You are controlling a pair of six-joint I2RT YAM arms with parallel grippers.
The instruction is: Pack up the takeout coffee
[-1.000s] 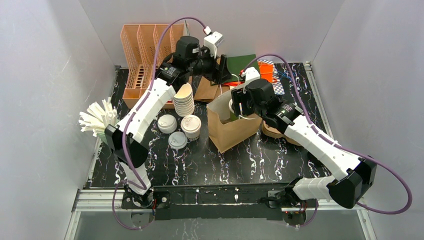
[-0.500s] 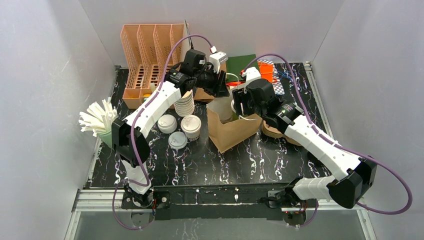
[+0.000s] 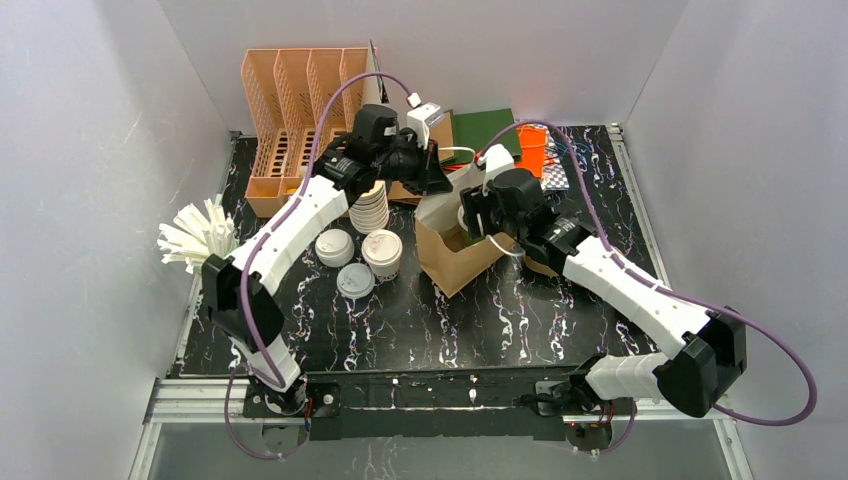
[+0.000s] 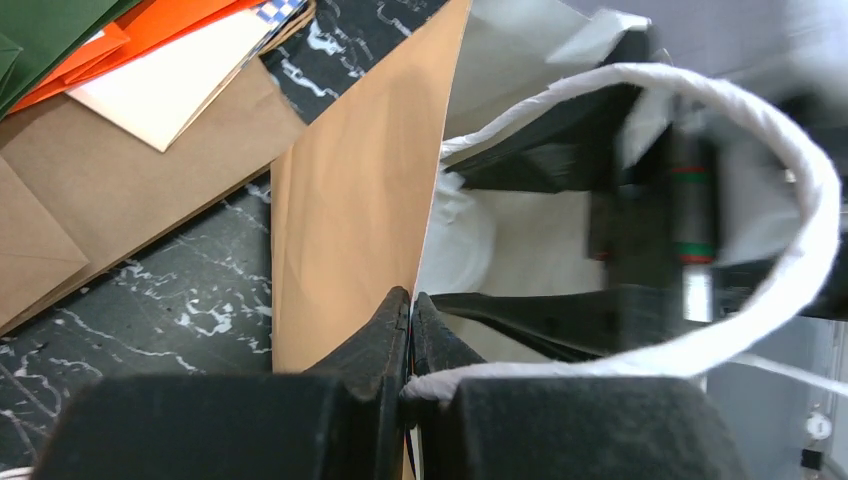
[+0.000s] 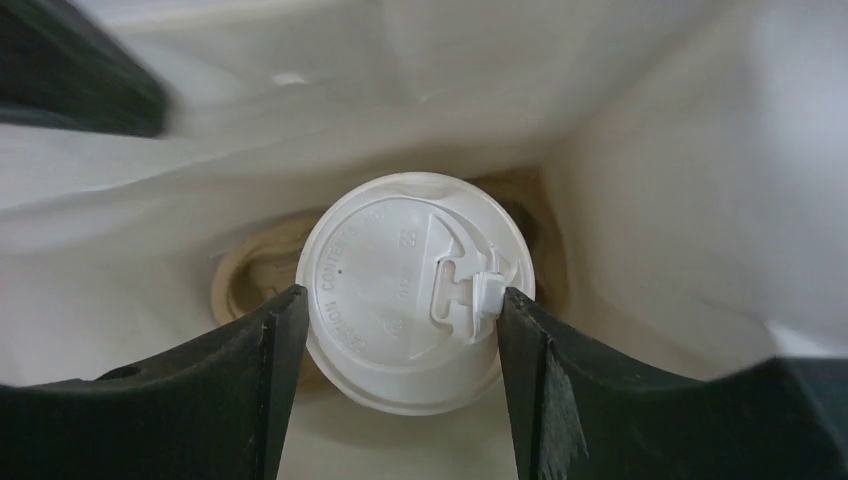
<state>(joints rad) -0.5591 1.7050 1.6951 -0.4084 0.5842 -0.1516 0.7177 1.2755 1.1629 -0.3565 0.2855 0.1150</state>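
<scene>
Two takeout coffees to account for, one only half seen. At far left, a bundle of white sticks (image 3: 195, 238), too small to tell straws from stirrers. Next, the orange rack (image 3: 290, 100) at the back, with the stack of lidless cups (image 3: 368, 208) in front, its top hidden under the left arm. Near that, two loose lids (image 3: 335, 247) flat on the table (image 3: 400, 330) and, just beside them, the first lidded cup (image 3: 382, 252), upright and apart from both arms. Further right, left claw (image 4: 410, 300) pinched tight on the top edge of the brown paper bag (image 3: 470, 265), white handle loop (image 4: 815, 190) arching beyond the fingertips. Inside the bag, right claw (image 5: 400, 305) spread wide yet clamped on the second lidded cup (image 5: 415, 290), a finger pressed against each side of its lid. Walls of that cup below the lid, colour impossible to tell. From overhead, the claw's grip and the cup can't be made out behind the bag rim and the wrist.
</scene>
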